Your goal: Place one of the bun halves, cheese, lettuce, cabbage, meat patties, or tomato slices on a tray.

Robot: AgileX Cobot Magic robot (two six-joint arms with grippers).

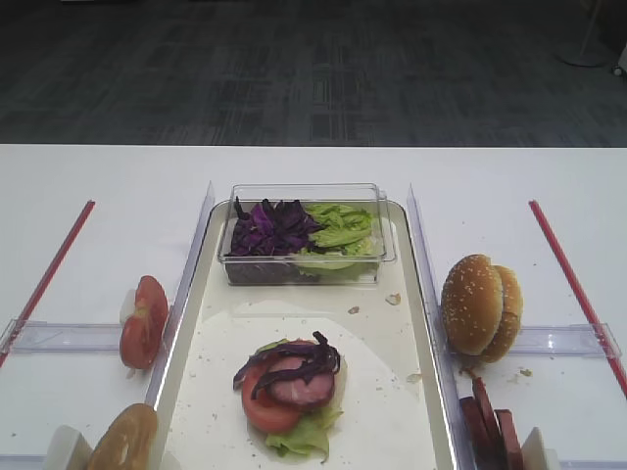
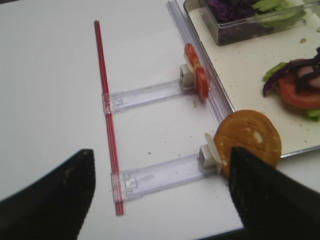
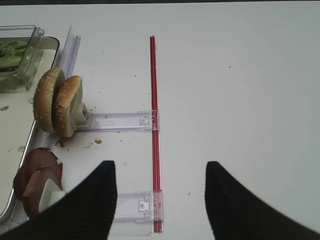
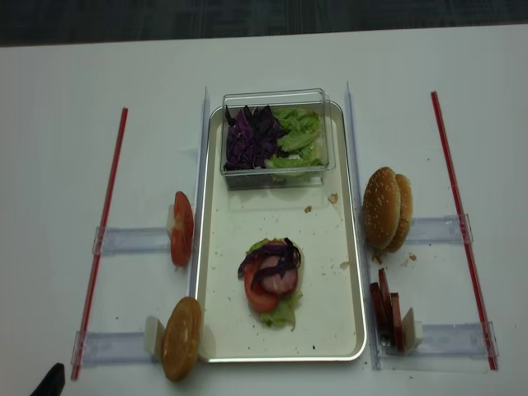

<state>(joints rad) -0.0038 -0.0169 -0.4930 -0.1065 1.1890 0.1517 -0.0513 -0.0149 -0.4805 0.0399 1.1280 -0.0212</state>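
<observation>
On the tray (image 1: 387, 401) lies a stack: lettuce (image 1: 306, 436), a tomato slice (image 1: 263, 411), a meat patty (image 1: 306, 389) and cabbage strips (image 1: 294, 360) on top. Sesame bun halves (image 1: 480, 305) stand on edge right of the tray, with meat patties (image 1: 485, 416) in front of them. To the tray's left stand tomato slices (image 1: 144, 321) and another bun half (image 2: 247, 140). No cheese shows. My left gripper (image 2: 160, 150) is open over the white table near that bun half. My right gripper (image 3: 160, 162) is open and empty above the red strip (image 3: 155, 130).
A clear plastic box (image 1: 306, 191) at the tray's far end holds purple cabbage (image 1: 269, 230) and green lettuce (image 1: 341, 230). Clear plastic holders (image 2: 160, 175) and two red strips (image 1: 49, 269) lie on the white table either side of the tray. Crumbs dot the tray floor.
</observation>
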